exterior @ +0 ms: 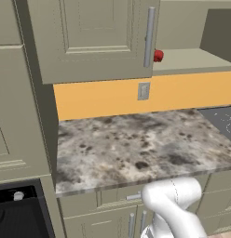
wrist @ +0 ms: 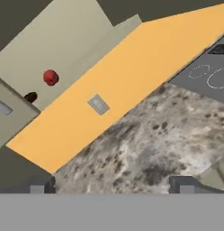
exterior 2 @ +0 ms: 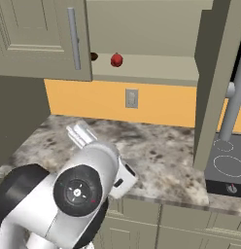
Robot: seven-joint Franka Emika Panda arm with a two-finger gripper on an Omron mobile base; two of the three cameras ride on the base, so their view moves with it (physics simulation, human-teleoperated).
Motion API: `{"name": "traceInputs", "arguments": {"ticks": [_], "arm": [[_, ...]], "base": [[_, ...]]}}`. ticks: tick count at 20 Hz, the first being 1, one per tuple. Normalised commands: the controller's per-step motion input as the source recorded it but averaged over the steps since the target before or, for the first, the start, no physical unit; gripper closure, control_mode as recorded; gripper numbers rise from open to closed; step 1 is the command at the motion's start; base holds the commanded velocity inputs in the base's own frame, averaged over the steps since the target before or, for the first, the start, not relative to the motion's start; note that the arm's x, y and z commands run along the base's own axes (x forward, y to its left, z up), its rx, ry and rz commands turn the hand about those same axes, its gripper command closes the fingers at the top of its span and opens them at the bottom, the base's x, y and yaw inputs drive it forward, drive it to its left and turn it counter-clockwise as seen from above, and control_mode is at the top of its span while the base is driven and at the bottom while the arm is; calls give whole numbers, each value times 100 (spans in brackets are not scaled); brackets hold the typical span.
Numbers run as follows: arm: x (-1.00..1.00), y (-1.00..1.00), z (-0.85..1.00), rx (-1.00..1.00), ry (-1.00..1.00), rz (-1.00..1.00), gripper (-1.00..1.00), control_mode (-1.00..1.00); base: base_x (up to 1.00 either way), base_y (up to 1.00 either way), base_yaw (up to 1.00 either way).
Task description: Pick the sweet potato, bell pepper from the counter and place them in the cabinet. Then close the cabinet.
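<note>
- up on the open shelf of the cabinet [exterior 2: 142, 65], the bell pepper [exterior 2: 116, 60] sat near the front edge, with the sweet potato [exterior 2: 94, 56] just beside it, partly hidden behind the left door [exterior 2: 42, 39]
- from the hand camera both showed again on that shelf, pepper [wrist: 50, 77] and potato [wrist: 30, 97] apart from each other
- the right door [exterior 2: 217, 82] stood swung out over the stove [exterior 2: 228, 168]
- the counter [exterior: 140, 146] lay below an orange wall with a grey outlet [exterior: 143, 91]
- the gripper [wrist: 111, 186] hung over the counter, its jaws wide apart and holding nothing
</note>
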Motion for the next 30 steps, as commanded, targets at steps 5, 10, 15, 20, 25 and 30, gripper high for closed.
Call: {"name": "traceInputs", "arguments": {"ticks": [5,10,15,20,25,30], "arm": [[-100,-40,-13,17,-46,14,-100,-100],[-83,-21,-6,13,-38,1,-100,-100],[-4,-45,-15,21,-6,0,-100,-100],[34,-64,-6,39,0,-1,-100,-100],[36,-88,0,47,0,0,-100,-100],[23,-97,-1,47,0,0,-100,-100]], "base": [[0,0,0],[0,0,0],[0,0,0],[0,0,0],[0,0,0],[0,0,0]]}}
